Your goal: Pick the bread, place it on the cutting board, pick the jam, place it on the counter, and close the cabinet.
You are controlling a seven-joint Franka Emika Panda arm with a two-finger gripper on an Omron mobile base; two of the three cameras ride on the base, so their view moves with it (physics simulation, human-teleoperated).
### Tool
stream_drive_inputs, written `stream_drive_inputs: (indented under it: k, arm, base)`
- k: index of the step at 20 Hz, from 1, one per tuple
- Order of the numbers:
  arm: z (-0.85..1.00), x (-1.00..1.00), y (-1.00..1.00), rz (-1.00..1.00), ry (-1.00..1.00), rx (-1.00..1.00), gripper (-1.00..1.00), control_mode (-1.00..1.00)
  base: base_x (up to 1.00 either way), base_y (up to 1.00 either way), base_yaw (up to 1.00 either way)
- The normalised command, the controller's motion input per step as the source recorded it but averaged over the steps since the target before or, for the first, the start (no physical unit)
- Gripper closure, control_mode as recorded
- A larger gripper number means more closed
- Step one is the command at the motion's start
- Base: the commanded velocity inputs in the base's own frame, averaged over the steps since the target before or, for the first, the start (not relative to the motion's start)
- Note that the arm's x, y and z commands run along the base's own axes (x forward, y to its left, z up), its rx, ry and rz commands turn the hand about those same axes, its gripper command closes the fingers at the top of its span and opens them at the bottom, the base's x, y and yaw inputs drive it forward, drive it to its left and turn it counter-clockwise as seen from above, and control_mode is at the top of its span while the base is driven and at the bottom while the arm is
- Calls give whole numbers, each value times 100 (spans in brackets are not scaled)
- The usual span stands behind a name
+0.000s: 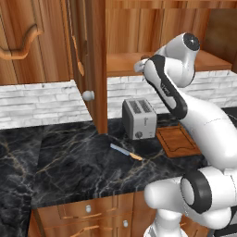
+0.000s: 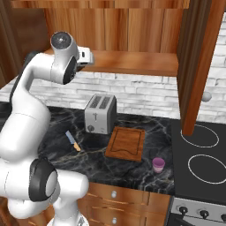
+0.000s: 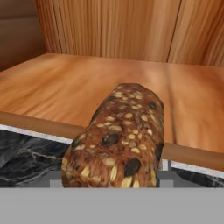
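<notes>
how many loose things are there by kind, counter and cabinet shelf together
toaster: 1
cutting board: 1
knife: 1
jam: 1
bread: 1
total: 5

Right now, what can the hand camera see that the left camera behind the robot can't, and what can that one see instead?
The hand view alone shows the bread, a dark seeded loaf right at the gripper, sticking out over the shelf's front edge. The left base view alone shows the toaster, the knife, the cutting board and the drawers. Both show the wooden cabinet shelf and the black marble counter.
</notes>
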Motion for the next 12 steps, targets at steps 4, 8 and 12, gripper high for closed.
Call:
stream_drive_inputs:
  k: [4, 8, 12]
  arm:
    - [0, -56, -33, 0, 0, 0, 100, -100]
    - [0, -54, -30, 0, 0, 0, 100, -100]
    - [0, -52, -30, 0, 0, 0, 100, -100]
  base:
    - [0, 0, 0]
    - [0, 0, 0]
    - [0, 0, 0]
